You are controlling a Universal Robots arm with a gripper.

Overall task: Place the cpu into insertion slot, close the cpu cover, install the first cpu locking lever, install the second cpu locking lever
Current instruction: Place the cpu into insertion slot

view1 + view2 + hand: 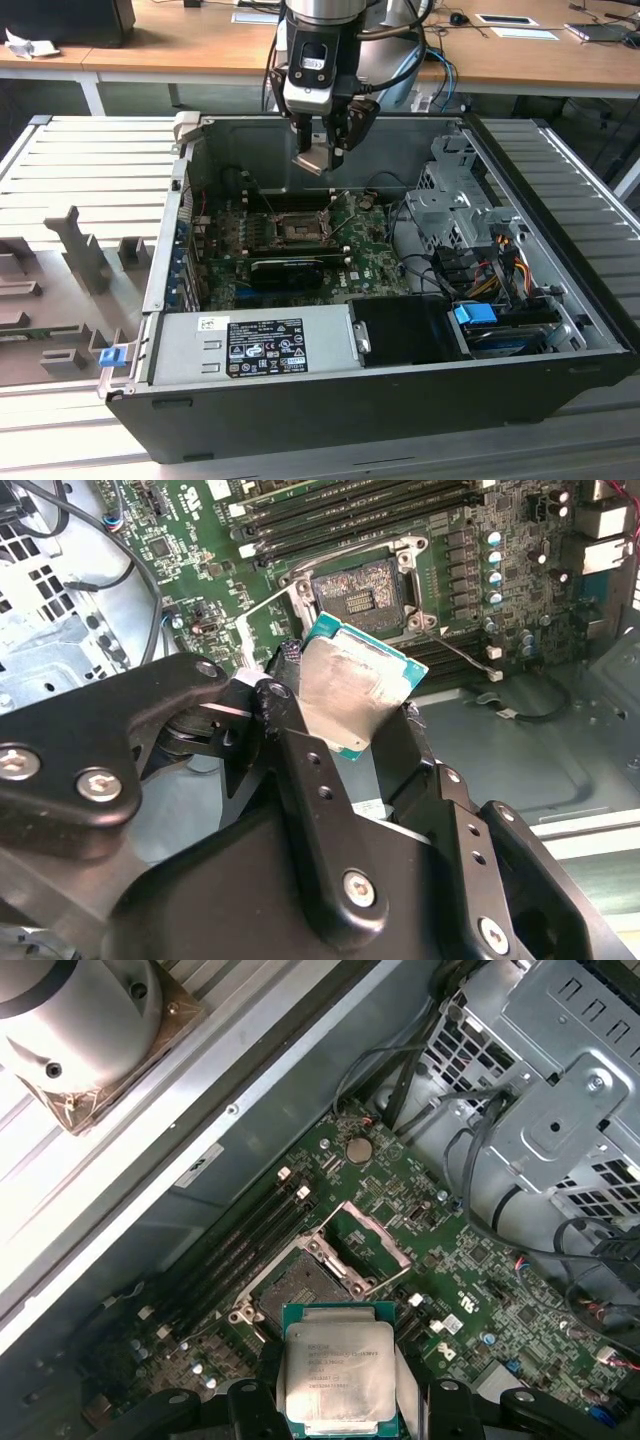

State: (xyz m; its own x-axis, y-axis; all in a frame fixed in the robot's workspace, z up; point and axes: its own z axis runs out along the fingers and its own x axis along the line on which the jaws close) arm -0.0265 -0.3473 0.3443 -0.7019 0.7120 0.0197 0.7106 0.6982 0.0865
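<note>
Black pincer (345, 695) clamped on cpu (338, 1370), above computer case (300, 420), insertion slot (300, 1290) uncovered inside, cpu cover (365, 1245) flipped open

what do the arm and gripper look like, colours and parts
The arm ends in a silvery-grey metal cylinder, with a black and light-grey block beneath it. Dark cables loop down beside it. The gripper is matt black, built from jointed link bars. Its fingers are flat black bars with small holes, fastened with silver screws.
</note>
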